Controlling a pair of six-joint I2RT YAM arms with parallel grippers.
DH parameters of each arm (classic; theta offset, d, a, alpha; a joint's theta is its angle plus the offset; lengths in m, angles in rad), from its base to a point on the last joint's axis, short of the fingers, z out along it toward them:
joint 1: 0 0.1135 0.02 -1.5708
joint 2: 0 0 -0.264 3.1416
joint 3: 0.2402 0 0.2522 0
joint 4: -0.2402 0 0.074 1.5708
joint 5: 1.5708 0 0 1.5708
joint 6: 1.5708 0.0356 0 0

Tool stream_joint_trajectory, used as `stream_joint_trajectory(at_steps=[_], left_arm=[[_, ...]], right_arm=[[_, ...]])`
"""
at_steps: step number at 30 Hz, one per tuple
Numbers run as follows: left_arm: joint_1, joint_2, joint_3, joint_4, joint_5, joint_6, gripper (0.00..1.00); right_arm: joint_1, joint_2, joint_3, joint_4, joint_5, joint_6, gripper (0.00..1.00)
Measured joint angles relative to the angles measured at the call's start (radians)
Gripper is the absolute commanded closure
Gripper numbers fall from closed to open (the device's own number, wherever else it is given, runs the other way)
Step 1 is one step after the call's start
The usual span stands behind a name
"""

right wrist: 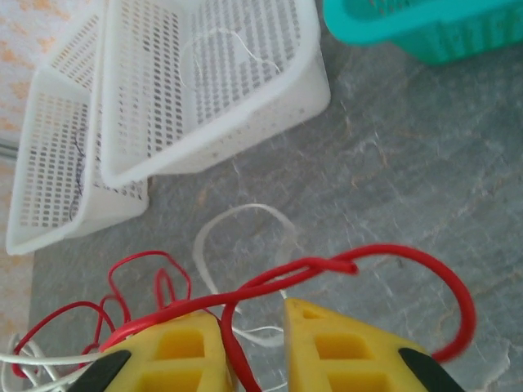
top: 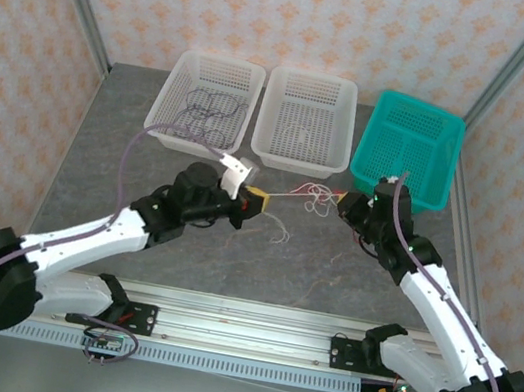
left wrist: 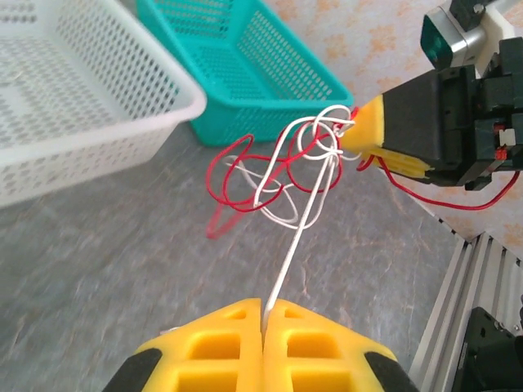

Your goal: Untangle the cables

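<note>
Left gripper (left wrist: pixel 264 314): yellow fingers pressed together, clamped on the white wire (left wrist: pixel 292 237), which runs taut from them up into the knot
Knot (left wrist: pixel 286 163): red and white loops wound through each other, hanging clear of the table (top: pixel 230 262) between the two grippers, in front of the middle white basket (top: pixel 314 75) and the green basket (top: pixel 425 107)
Right gripper (right wrist: pixel 255 314): jaws stand a little apart, with the red wire (right wrist: pixel 270 282) running through the gap and arching out to one side; whether the pads touch it cannot be told
Sorted so far: dark wires (top: pixel 207 105) lie in the left white basket (top: pixel 223 60), and a pale strand (right wrist: pixel 216 45) lies in the middle white basket
Step in hand: by the look of it, drawing the white wire out of the red one, with one arm on each colour
Next move calls for: a firm hold on the red wire at the right side, then a slow pull apart along the line of the white wire, so that it slides through the loops
Risk: a loop may cinch tight around the white wire instead of freeing it, or the red wire may slip out of the parted jaws and the whole knot follow the left arm
</note>
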Motion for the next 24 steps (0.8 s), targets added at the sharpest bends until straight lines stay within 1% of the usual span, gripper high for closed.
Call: stream_joint_trajectory(at_steps=[1,2,3,5,7,9,10,11,12,15,18,20,22,24], left_arm=[[0.003,-0.035,-0.015,-0.023,-0.018,-0.013,1.00],[0.015,-0.082,-0.027,-0.071,-0.055,-0.023,1.00],[0.045,-0.136,-0.040,-0.121,-0.095,-0.031,1.00],[0.102,-0.210,-0.044,-0.196,-0.167,-0.049,1.00],[0.136,-0.240,-0.043,-0.240,-0.206,-0.058,1.00],[0.158,-0.240,-0.043,-0.275,-0.221,-0.067,1.00],[0.164,-0.231,-0.044,-0.285,-0.220,-0.068,1.00],[0.166,-0.218,-0.045,-0.290,-0.215,-0.070,1.00],[0.169,-0.204,-0.047,-0.288,-0.193,-0.070,1.00],[0.167,-0.146,-0.054,-0.252,-0.081,-0.066,1.00],[0.127,-0.069,-0.052,-0.207,0.005,-0.050,0.99],[0.082,-0.024,-0.045,-0.200,0.035,-0.038,0.92],[0.047,0.008,-0.035,-0.189,0.054,-0.029,0.84],[0.030,0.024,-0.032,-0.156,0.069,-0.030,0.74]], right_arm=[[-0.018,0.001,-0.014,-0.008,0.000,0.012,0.79],[-0.052,0.004,-0.030,-0.024,0.077,0.031,0.77],[-0.130,0.008,-0.051,-0.045,0.170,0.050,0.73],[-0.254,0.019,-0.089,-0.092,0.325,0.084,0.70],[-0.286,0.019,-0.115,-0.129,0.399,0.106,0.71],[-0.289,0.019,-0.135,-0.136,0.422,0.112,0.75],[-0.289,0.019,-0.142,-0.129,0.416,0.109,0.78],[-0.289,0.019,-0.152,-0.117,0.401,0.103,0.84],[-0.289,0.019,-0.164,-0.095,0.372,0.099,0.87],[-0.289,0.020,-0.200,-0.029,0.266,0.081,0.87],[-0.289,0.024,-0.215,0.013,0.162,0.055,0.77],[-0.288,0.025,-0.214,0.040,0.102,0.037,0.73],[-0.274,0.029,-0.205,0.051,0.047,0.020,0.71],[-0.225,0.038,-0.185,0.053,0.026,0.014,0.65]])
